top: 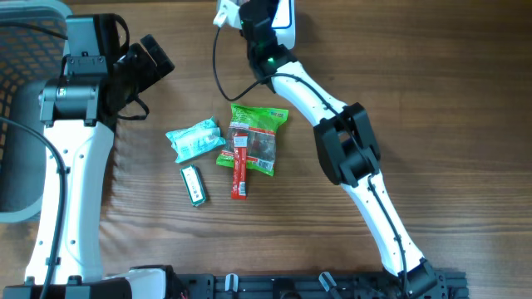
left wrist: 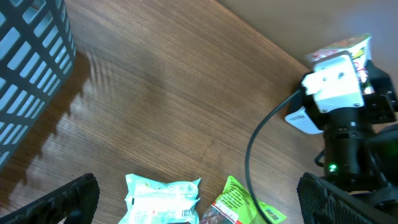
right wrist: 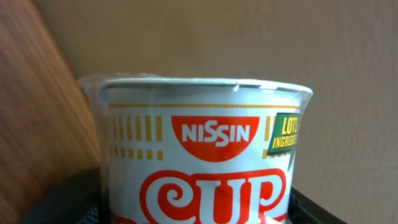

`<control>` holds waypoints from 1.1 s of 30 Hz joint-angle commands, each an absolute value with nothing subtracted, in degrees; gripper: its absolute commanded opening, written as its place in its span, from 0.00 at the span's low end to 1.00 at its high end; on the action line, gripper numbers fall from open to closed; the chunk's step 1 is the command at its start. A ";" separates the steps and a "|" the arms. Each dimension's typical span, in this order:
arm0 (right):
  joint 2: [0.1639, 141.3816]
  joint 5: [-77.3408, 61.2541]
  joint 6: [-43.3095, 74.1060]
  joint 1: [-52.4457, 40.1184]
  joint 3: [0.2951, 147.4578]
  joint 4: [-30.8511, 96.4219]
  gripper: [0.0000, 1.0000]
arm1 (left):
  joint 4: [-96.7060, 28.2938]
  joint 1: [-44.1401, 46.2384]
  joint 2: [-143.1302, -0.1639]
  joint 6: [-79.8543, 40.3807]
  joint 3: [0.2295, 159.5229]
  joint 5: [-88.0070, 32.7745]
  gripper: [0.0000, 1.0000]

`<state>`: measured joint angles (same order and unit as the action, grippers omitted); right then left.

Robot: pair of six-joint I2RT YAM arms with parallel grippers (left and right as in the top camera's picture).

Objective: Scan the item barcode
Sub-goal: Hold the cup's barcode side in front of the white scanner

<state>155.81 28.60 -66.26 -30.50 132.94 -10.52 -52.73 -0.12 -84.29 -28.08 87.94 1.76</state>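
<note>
At the far edge of the table (top: 432, 100), the cup of Nissin noodles (right wrist: 205, 130) sits between the two dark fingers of the right claw (right wrist: 196, 190), which press against its sides, so we think the claw is gripping it. We cannot see a barcode on the side that faces us. The left claw (top: 150, 66) is wide open and holds nothing; it waits near the basket (top: 25, 33). A teal packet (top: 193, 139), a green packet (top: 258, 137) and a red stick (top: 239, 166) lie in the middle of the table, well apart from the cup. We think the cup is light, with thin walls that can dent if we squeeze too hard. Its shiny wrap looks slippery, so it could slide out of a loose hold. The best place to hold it is on the two sides below the rim, not on the soft lid. We would turn it slowly, because the noodles inside can break.
</note>
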 commanded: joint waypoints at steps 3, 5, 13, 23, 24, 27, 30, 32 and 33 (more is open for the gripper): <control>155.48 29.12 -58.54 -29.91 134.13 -11.55 0.72 | -52.60 -0.38 -83.26 -26.98 88.84 1.52 1.00; 155.48 29.12 -56.14 -29.91 134.13 -11.27 0.72 | -52.60 -0.38 -83.26 -26.98 88.84 1.52 1.00; 155.48 29.15 -44.45 -29.52 134.13 -9.72 0.73 | -52.60 -0.38 -83.26 -26.98 88.84 1.52 1.00; 153.21 33.45 -42.44 -29.47 134.15 -12.82 0.74 | -52.60 -0.38 -83.26 -26.98 88.84 1.52 1.00; 152.29 33.65 -42.37 -29.47 134.15 -12.58 0.74 | -52.60 -0.38 -83.26 -26.98 88.84 1.52 1.00; 149.34 33.63 -41.80 -29.50 134.15 -10.59 0.74 | -52.60 -0.38 -83.26 -26.98 88.84 1.52 1.00; 144.97 33.65 -39.07 -29.50 134.15 -4.05 0.74 | -52.60 -0.38 -83.26 -26.98 88.84 1.52 1.00; 141.45 33.63 -34.39 -29.39 134.15 3.03 0.75 | -52.60 -0.38 -83.26 -26.98 88.84 1.52 1.00; 139.48 33.63 -31.46 -29.23 134.15 6.90 0.75 | -52.60 -0.38 -83.26 -26.98 88.84 1.52 1.00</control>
<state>150.36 32.16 -40.58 -29.56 132.86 1.08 -52.73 -0.12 -84.29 -28.08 87.94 1.76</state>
